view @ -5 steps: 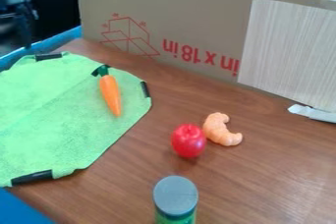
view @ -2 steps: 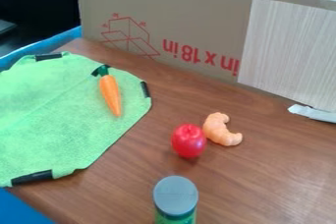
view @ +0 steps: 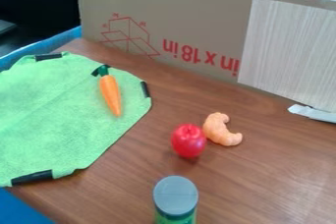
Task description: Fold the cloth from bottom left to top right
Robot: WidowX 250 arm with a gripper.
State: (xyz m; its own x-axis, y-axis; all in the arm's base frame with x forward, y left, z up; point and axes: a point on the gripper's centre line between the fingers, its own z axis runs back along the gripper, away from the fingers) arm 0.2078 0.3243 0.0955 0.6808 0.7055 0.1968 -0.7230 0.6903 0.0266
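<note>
Octagon-like green fabric cloth [view: 56, 125] spread unfolded at left of brown wood-grain counter [view: 263, 183]. State of gripper impossible to tell. Slim orange carrot with dark green top [view: 111, 95] lies on cloth near right edge: fold may trap it or leave lump, or dragged fabric may roll it off. Lower left corner perhaps beyond view; shallow pinch there could slip, leaving fold partial or skewed.

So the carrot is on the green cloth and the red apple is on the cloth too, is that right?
Not quite: the red apple is on the brown table, off the green cloth. The camera view shows it. The carrot is on the green cloth, as you said.
</note>
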